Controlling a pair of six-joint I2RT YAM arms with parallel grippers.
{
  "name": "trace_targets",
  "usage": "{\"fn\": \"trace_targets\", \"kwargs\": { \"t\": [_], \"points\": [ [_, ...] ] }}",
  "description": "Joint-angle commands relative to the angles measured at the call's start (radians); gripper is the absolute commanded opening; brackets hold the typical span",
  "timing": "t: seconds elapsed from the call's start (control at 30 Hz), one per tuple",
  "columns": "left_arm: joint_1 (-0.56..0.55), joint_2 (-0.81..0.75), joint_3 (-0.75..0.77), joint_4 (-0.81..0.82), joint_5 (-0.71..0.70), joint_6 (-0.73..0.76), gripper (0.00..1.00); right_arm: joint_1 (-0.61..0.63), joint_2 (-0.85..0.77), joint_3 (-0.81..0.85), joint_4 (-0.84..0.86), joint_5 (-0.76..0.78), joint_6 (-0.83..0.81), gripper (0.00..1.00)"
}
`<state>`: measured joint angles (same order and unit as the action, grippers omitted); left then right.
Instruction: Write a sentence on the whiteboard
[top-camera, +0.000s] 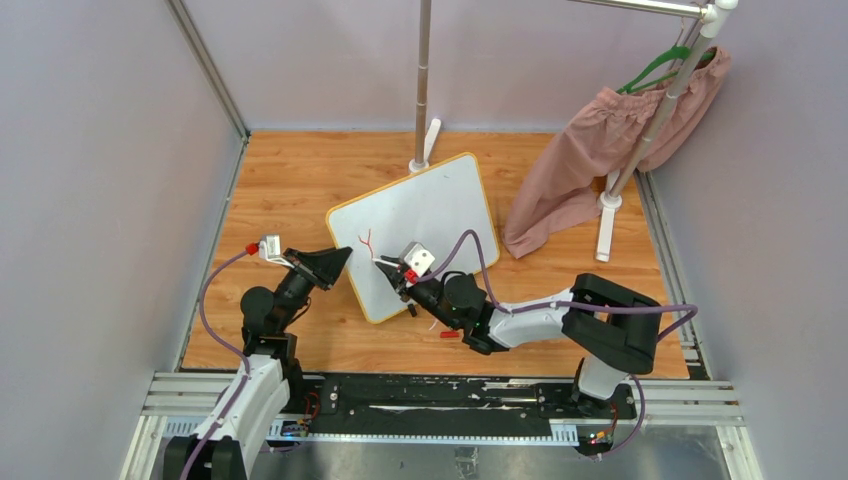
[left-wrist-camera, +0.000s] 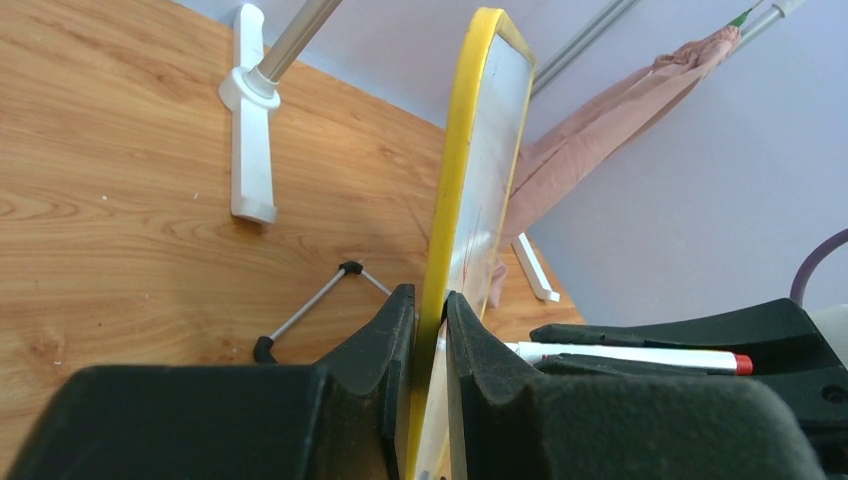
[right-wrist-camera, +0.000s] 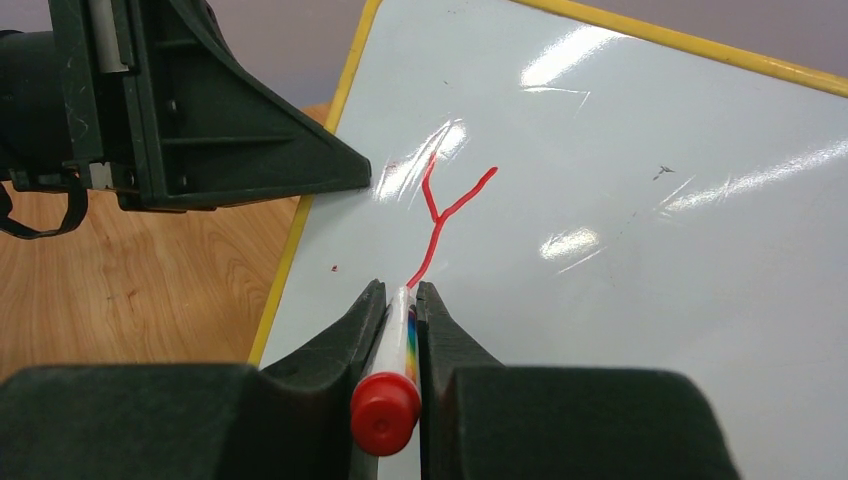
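You've got one whiteboard here, tilted up off the wooden table, and your left gripper is clamped on its yellow rim, one finger each side. Your right gripper is squeezed around one marker, red end cap facing the wrist camera, tip on the board. One red letter is down, a "Y" — that's all of the sentence so far. One red cap lies on the table beside your right arm.
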<state>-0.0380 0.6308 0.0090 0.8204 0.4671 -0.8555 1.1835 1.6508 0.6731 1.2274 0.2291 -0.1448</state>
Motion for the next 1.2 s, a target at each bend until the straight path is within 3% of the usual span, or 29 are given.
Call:
{"fn": "trace_targets", "kwargs": {
  "t": [0.0,0.37,1.17],
  "points": [
    [0.0,-0.009,-0.157,0.008,-0.018,0.009,0.0,0.011,-0.045,-0.005,0.032,0.026,0.012,0.0],
    [0.0,-0.009,-0.156,0.01,-0.024,0.01,0.0,-0.02,-0.176,0.015,-0.074,0.005,-0.043,0.0],
    [0.0,-0.009,-0.158,0.009,-0.024,0.012,0.0,-0.054,-0.083,0.044,-0.077,-0.056,0.052,0.0]
  ]
}}
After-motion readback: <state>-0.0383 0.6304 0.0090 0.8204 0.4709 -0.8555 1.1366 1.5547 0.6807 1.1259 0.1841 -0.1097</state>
